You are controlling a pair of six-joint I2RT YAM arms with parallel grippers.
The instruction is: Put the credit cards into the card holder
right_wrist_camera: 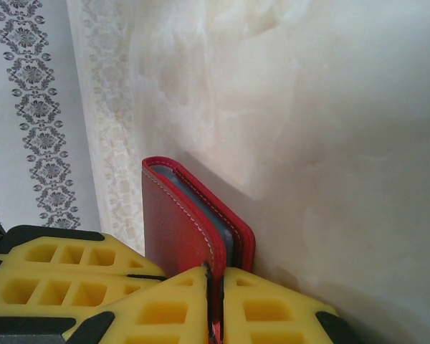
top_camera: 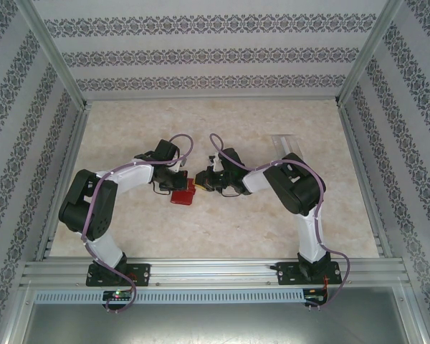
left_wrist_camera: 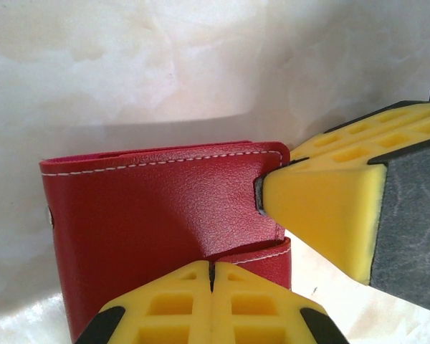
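Note:
The card holder (top_camera: pixel 183 194), a small red folding wallet, sits mid-table between both grippers. My left gripper (top_camera: pixel 174 183) is shut, its fingertips pinched at the wallet's near edge (left_wrist_camera: pixel 212 266) where the two red flaps meet. My right gripper (top_camera: pixel 203 183) is shut on the edge of one flap (right_wrist_camera: pixel 213 276). That same gripper's yellow finger (left_wrist_camera: pixel 322 208) shows clamped on the flap's corner in the left wrist view. The wallet (right_wrist_camera: pixel 190 222) gapes slightly, with bluish-grey lining between its red edges. The credit cards (top_camera: pixel 282 142), pale and translucent, lie flat at the back right.
The marbled beige tabletop (top_camera: pixel 222 122) is walled by patterned panels on three sides, with aluminium rails along the edges. Both arms bend inward toward the centre. Open tabletop lies behind and in front of the wallet.

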